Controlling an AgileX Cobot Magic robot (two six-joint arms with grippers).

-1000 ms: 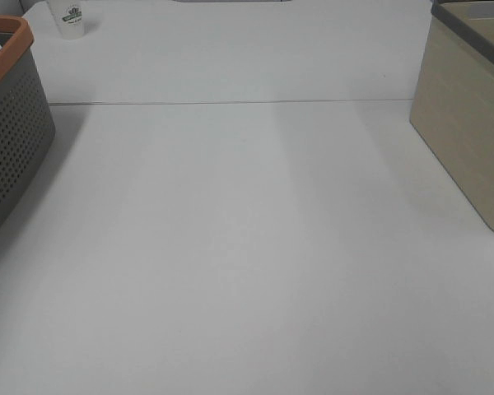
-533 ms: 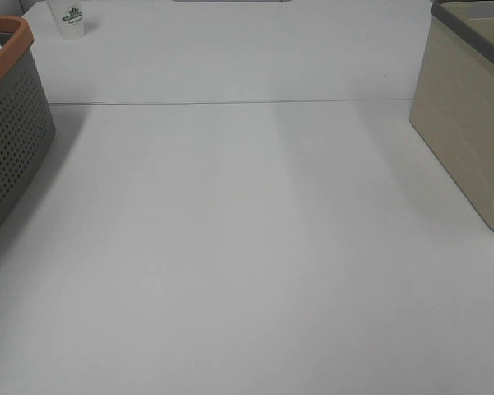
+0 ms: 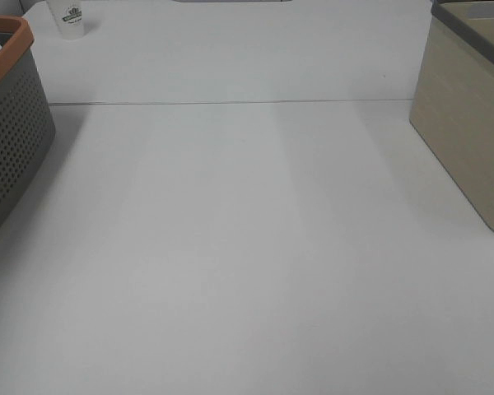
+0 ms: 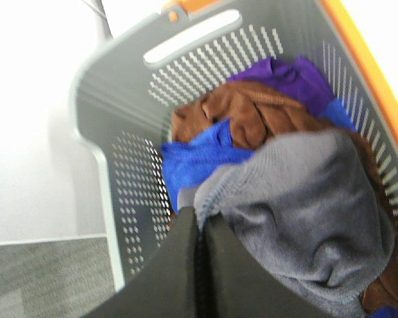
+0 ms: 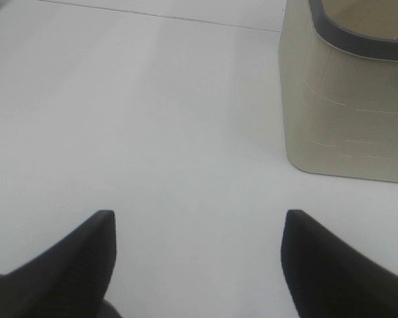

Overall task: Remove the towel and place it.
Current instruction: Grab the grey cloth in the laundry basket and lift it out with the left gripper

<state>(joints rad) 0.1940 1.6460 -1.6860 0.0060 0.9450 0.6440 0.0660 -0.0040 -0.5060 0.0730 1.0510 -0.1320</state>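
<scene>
The dark grey towel (image 4: 298,205) is being lifted off the pile inside a grey perforated basket with an orange rim (image 4: 139,179), seen in the left wrist view. My left gripper (image 4: 200,215) is above the basket. Its two black fingers are pressed together at the towel's near edge, pinching it. Neither gripper shows in the exterior high view, and only part of the basket (image 3: 8,123) shows at its left edge. My right gripper (image 5: 199,238) is open and empty, well above the white table (image 5: 152,132).
Brown (image 4: 245,116), blue (image 4: 199,156) and purple (image 4: 285,76) cloths lie under the towel in the basket. A beige bin with a grey rim (image 3: 465,123) stands at the right, also in the right wrist view (image 5: 345,112). A white paper cup (image 3: 70,18) stands at the far left.
</scene>
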